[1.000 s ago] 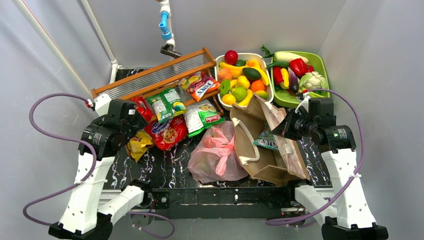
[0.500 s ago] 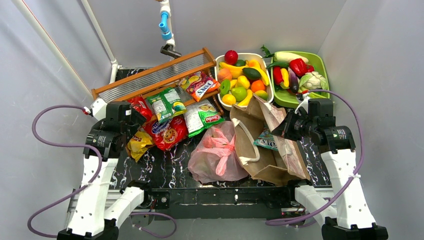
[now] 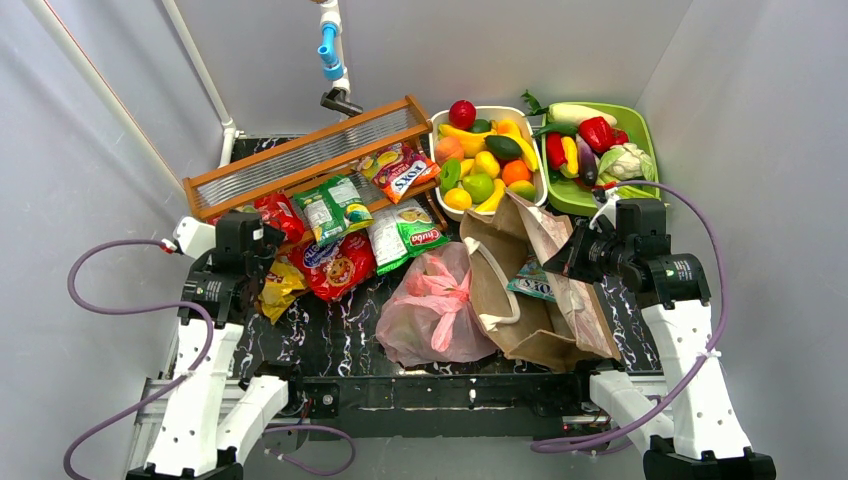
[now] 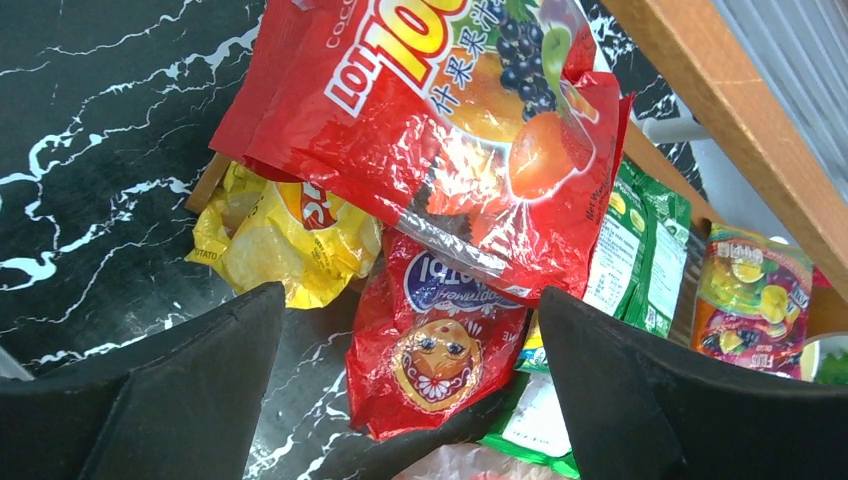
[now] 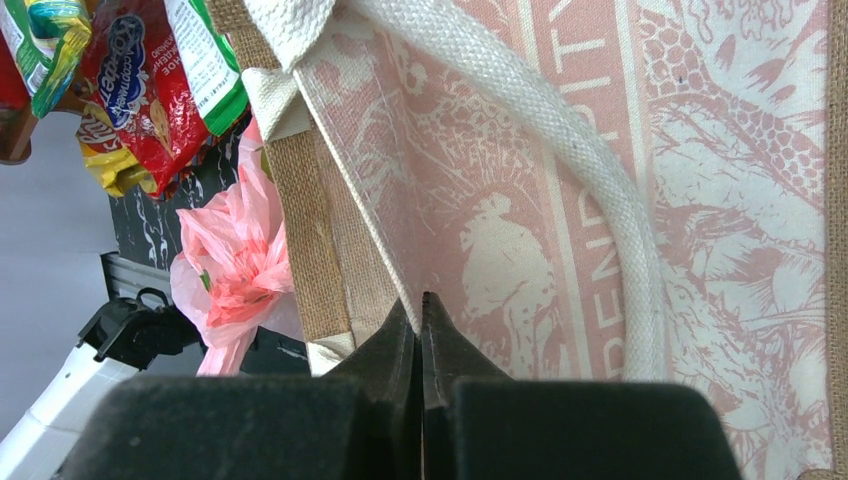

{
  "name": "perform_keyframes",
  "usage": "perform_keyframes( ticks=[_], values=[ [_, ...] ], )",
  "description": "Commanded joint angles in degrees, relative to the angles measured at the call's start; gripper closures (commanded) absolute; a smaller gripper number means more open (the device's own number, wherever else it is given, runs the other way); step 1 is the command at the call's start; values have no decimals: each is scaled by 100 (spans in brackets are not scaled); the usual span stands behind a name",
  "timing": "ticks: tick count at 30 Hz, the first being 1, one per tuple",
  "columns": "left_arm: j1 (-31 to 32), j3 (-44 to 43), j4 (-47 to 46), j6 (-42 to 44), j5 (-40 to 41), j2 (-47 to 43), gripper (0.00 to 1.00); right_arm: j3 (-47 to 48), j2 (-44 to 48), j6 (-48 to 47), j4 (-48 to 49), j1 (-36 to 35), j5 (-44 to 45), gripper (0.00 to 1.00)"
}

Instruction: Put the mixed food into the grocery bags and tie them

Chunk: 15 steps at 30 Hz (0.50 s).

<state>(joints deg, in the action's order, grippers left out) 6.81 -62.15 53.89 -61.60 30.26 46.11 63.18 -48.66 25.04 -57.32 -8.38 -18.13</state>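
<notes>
From above I see a black table (image 3: 330, 345) with white swirly lines. White walls (image 3: 480, 50) stand close on both sides of it. Along the far edge sit a wooden rack (image 3: 300, 155), a white basket (image 3: 492, 107) of toy fruit (image 3: 485, 160) and a green tray (image 3: 572, 202) of toy veggies (image 3: 590, 140). The snack packets (image 3: 338, 262) lie in a heap on the left, just by the rack. The pink bag (image 3: 432, 310) lies in the middle and touches the brown bag (image 3: 545, 325) on its right. The near left part of the table is bare, so I have room there.

In the left wrist view, my left gripper (image 4: 408, 295) is wide open and holds nothing. It hangs over a big red packet (image 4: 440, 130) and a yellow packet (image 4: 275, 235). Bare table shows on the left, and the rack's bar runs across the top right corner.

In the right wrist view, my right gripper (image 5: 420, 300) is closed tight, its tips together. They sit right at the brown bag's cloth, near its white handle (image 5: 600, 190). I cannot tell if they pinch the cloth. The pink bag is just to the left.
</notes>
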Motion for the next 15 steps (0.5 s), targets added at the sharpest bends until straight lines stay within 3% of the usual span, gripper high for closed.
perform_keyframes(
  ticks=[1,15],
  values=[
    [-70,347,-528,-349,397,-292,5,-12,81,-86,-16,-33,-49,99],
    [-225,807,-1457,-18,769,-31,19,6,64,-100,-33,-49,-72,99]
  ],
)
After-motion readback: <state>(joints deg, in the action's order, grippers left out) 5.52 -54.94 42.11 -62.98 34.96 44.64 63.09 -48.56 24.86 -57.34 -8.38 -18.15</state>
